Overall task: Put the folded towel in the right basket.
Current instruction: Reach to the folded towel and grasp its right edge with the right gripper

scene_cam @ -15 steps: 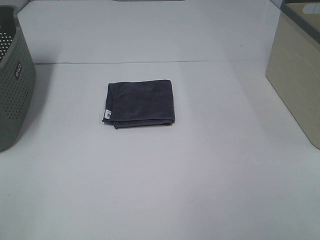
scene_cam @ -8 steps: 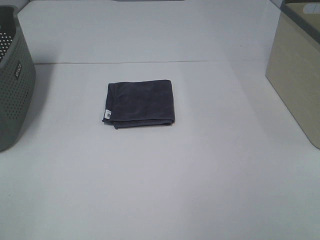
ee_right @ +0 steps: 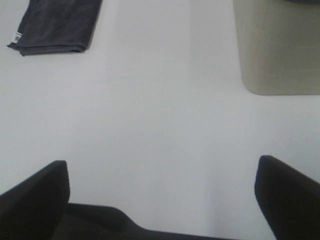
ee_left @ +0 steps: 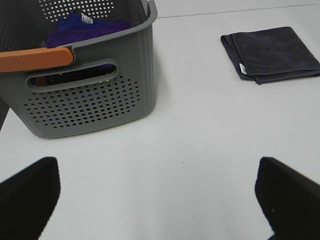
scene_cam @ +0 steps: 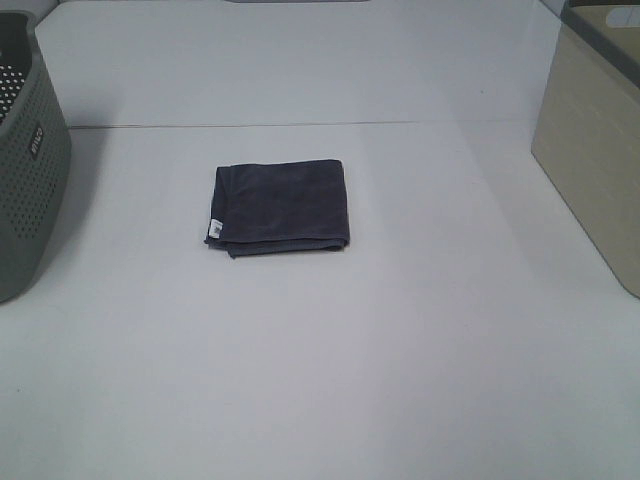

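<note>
White tabletop is bearing the folded towel unmoved since a second ago, well apart from the right basket, while the left tool and right tool are hanging spread wide (gripping nothing), so the pickup is still waiting.

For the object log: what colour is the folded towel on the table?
The folded towel is dark grey, seen most clearly in the exterior high view.

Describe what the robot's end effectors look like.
Only finger ends and a black cable show, in the wrist views. The left end effector has two matte black fingers with rounded tips. The right end effector looks the same. No markings show; the arms are out of view.
</note>
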Available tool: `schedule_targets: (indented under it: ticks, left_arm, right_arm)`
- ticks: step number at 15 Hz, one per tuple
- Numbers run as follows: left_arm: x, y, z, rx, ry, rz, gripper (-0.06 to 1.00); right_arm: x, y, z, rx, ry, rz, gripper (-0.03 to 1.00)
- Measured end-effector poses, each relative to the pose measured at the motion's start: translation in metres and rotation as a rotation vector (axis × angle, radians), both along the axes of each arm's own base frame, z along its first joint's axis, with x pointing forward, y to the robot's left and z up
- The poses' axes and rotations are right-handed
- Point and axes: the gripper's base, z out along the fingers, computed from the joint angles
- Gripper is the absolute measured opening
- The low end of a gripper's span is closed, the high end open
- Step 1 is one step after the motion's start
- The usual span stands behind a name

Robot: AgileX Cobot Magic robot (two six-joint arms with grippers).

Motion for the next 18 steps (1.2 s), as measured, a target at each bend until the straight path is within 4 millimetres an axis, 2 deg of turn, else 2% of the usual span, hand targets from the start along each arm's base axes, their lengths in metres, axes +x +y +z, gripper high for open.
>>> schedule_targets:
  ticks: [1, 3, 5, 6, 8, 9, 11, 14, 15, 17, 18]
  left_arm:
    - [0.000, 0.000, 0.000, 0.000, 0.000, 0.000, 0.99]
    - [0.000, 0.000, 0.000, 0.000, 0.000, 0.000, 0.99]
    - [0.000, 0.000, 0.000, 0.000, 0.000, 0.000, 0.99]
    - [0.000, 0.000, 0.000, 0.000, 0.000, 0.000, 0.99]
    - [0.000, 0.000, 0.000, 0.000, 0.000, 0.000, 0.99]
    - [0.000, 0.000, 0.000, 0.000, 0.000, 0.000, 0.99]
    - [0.000, 0.000, 0.000, 0.000, 0.000, 0.000, 0.99]
    - [0.000, 0.000, 0.000, 0.000, 0.000, 0.000, 0.99]
    - [0.000, 0.000, 0.000, 0.000, 0.000, 0.000, 0.99]
    - [0.000, 0.000, 0.000, 0.000, 0.000, 0.000, 0.99]
    - [0.000, 0.000, 0.000, 0.000, 0.000, 0.000, 0.99]
  right_arm:
    - [0.023, 0.003, 0.025, 0.023, 0.021, 0.008, 0.96]
    - [0.079, 0.006, 0.060, 0.050, 0.082, 0.015, 0.96]
    - [0.124, 0.009, 0.080, 0.063, 0.104, 0.018, 0.96]
    - [0.145, 0.011, 0.083, 0.080, 0.122, 0.021, 0.96]
    - [0.186, 0.017, 0.073, 0.134, 0.184, 0.049, 0.96]
    - [0.194, 0.019, 0.071, 0.151, 0.186, 0.063, 0.96]
    - [0.234, 0.036, 0.053, 0.218, 0.211, 0.149, 0.95]
    - [0.296, 0.092, 0.006, 0.279, 0.312, 0.283, 0.93]
    - [0.338, 0.121, -0.037, 0.319, 0.412, 0.327, 0.93]
    - [0.372, 0.134, -0.072, 0.352, 0.473, 0.348, 0.92]
    - [0.380, 0.137, -0.083, 0.362, 0.490, 0.349, 0.92]
